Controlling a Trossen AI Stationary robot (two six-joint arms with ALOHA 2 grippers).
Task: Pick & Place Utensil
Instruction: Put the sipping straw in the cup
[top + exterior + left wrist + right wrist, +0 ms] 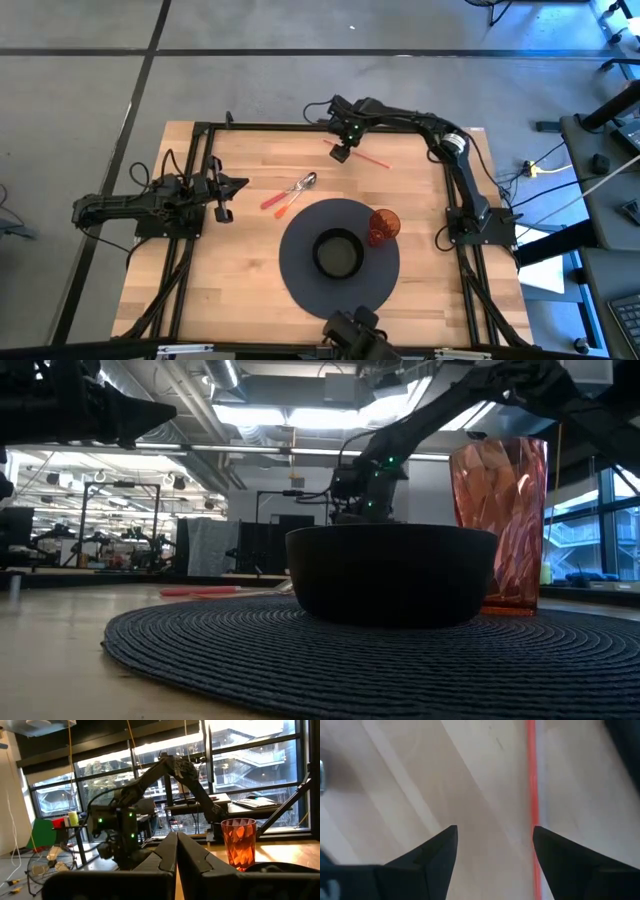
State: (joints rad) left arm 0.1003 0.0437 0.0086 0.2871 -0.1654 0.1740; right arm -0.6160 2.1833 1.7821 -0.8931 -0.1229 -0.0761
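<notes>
Your right pincer (492, 857) hangs open over the far side of the worktop (240, 290), its fingers (432, 852) spread. The red utensil (532, 780) lies flat on the wood, running along the inner edge of one finger, not centred. Shift sideways until the utensil sits midway between the fingers, then descend and close. The left pincer (228, 186) waits closed at the left edge.

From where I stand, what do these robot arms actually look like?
Two slim black jointed arms, one on each side of the table. The right arm has a pale band near one joint and small green lights glowing at its wrist. Each ends in a pincer with two dark, wedge-shaped fingers: the right pincer and the left pincer. Black cables run along the left arm and beside the table frame.
</notes>
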